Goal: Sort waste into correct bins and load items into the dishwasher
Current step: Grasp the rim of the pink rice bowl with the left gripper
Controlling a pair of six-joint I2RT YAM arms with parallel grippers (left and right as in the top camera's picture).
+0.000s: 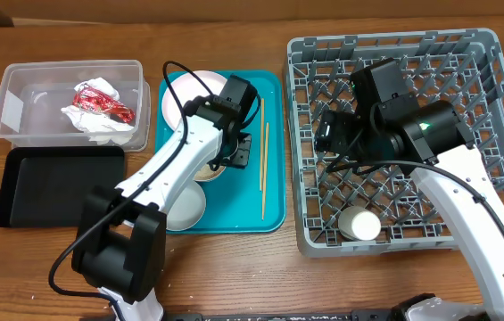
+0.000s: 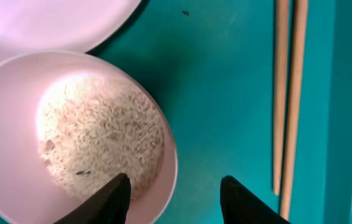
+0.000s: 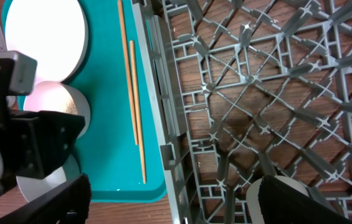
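Rice (image 2: 101, 134) lies heaped in the bowl (image 2: 1, 155) right under the left gripper (image 2: 174, 183). That gripper is spread apart and holds nothing: one finger hangs over the rice inside the rim, the other over bare teal tray (image 1: 274, 107) outside it, so the jaws straddle the bowl's edge. Whether either finger touches the bowl cannot be told. A plate (image 1: 189, 94) lies just beyond the bowl from the gripper and a second plate (image 1: 187, 207) lies on the bowl's other side, both on the teal tray. The chopsticks (image 2: 288, 93) lie side by side on the same tray, near the gripper's outer finger and apart from the bowl.

The right gripper (image 3: 176, 193) hangs over the rack (image 1: 492, 107), its jaws wide and empty, with open lattice floor below it. The cup (image 1: 359, 223) stands in the rack, near this gripper, by the rack's front wall.

Well away from both grippers, past the teal tray, the tub (image 1: 6, 107) holds the napkin (image 1: 100, 122) and the wrapper (image 1: 100, 101). The black tray (image 1: 55, 183) sits on the table (image 1: 234, 267) just beside the tub.
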